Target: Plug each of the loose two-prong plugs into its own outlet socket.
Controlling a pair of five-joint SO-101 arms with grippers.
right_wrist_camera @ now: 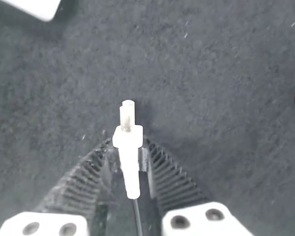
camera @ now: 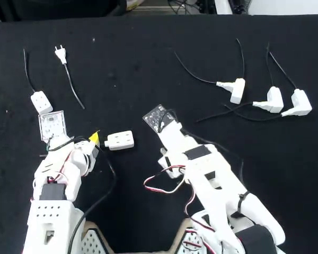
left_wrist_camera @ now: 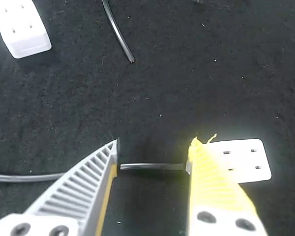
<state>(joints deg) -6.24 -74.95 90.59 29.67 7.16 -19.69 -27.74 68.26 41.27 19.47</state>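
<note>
High view showed three plug-and-socket pairs (camera: 237, 90) at the right of the black table (camera: 148, 63) that looked already joined. A loose plug (camera: 60, 52) lay at the far left, near a corded socket (camera: 41, 101). A central socket (camera: 120, 139) sat unfilled.

Left wrist view had the left gripper (left_wrist_camera: 155, 146) partly open, its jaws astride the central socket's black cable (left_wrist_camera: 150, 167), gripping nothing.

Right wrist view had the right gripper (right_wrist_camera: 128, 146) clamped on a white two-prong plug (right_wrist_camera: 127, 132), prongs forward and not inserted. Two plugs seemingly remained.
</note>
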